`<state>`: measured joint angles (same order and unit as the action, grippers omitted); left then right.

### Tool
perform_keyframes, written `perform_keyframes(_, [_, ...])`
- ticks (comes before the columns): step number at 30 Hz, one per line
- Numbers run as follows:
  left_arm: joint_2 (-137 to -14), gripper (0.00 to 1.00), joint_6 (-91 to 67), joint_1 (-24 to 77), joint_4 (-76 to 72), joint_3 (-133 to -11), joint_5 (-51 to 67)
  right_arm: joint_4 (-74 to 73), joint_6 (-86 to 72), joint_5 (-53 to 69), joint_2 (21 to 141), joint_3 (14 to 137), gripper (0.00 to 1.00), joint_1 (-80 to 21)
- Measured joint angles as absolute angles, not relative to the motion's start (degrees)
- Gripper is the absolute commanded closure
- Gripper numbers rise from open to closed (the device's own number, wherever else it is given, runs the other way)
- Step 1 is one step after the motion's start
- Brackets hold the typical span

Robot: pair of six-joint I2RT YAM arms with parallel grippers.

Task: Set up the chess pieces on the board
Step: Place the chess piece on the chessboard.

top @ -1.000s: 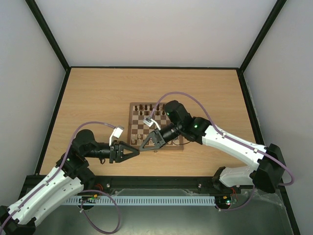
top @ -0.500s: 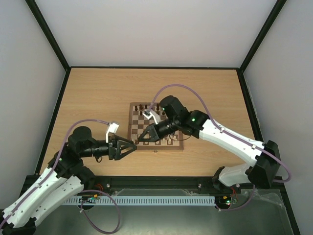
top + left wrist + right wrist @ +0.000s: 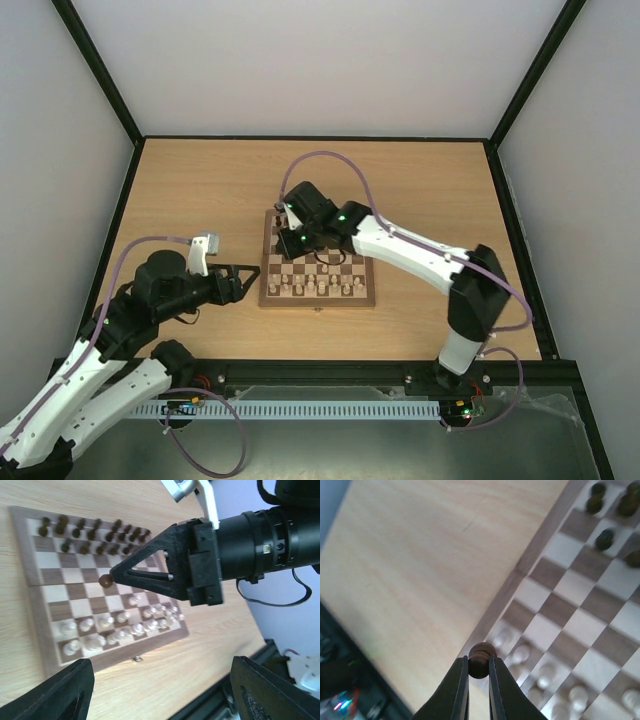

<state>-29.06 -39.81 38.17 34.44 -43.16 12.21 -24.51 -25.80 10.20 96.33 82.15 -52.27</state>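
The right pincer point(image 3: 478, 664) grips 1 small dark brown wooden chess piece point(image 3: 481, 653) above the checked wooden board point(image 3: 320, 303); the left pincer point(image 3: 246, 280) gapes beside it.

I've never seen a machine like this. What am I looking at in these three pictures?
A left arm and a right arm, both robots, are bolted at a table's near edge. One picture looks down from above; the other two come from a camera on each wrist. A chessboard lies on the table, cream pieces on one side, dark pieces on the other. The right gripper is shut on one dark piece over the chessboard. The left gripper is open and empty beside it.
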Motion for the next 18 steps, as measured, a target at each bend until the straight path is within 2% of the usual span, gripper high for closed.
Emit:
perform_keyframes(5, [-30.5,0.22,-38.9,38.2,36.7,-45.0,5.5,-25.6,-24.2,0.7,106.6,90.1,0.99,-52.6])
perform_keyframes(12, [-32.1,0.22,-37.0,37.9,37.3,-46.4,2.5,-29.3,-22.5,-12.2,120.0,104.2,0.99,-54.4])
perform_keyframes(18, [-34.4,0.22,-35.4,37.8,37.3,-46.9,1.6,-33.0,-22.3,-18.2,127.5,112.0,0.98,-54.8])
